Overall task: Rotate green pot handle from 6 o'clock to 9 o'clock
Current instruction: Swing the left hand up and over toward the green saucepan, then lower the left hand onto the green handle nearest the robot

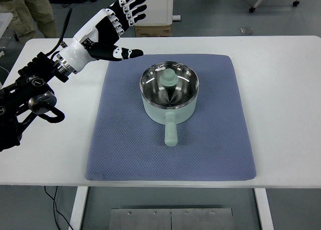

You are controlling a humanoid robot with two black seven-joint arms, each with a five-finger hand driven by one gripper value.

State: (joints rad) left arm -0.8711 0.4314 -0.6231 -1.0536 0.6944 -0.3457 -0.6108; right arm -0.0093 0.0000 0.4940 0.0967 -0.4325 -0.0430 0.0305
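A pale green pot (169,97) with a shiny steel inside sits in the middle of the blue-grey mat (125,139). Its green handle (171,133) points straight toward the near table edge. A green knob (168,78) shows inside the pot near its far rim. My left hand (123,24) hovers high over the table's far-left part, up and to the left of the pot, its fingers spread and holding nothing. The left arm (35,89) enters from the left edge. My right arm does not show.
The white table (286,99) carries the mat. Beyond the far edge stand a cardboard box (153,30) and a white cabinet (160,4). A person's trouser legs (35,9) show at the far left.
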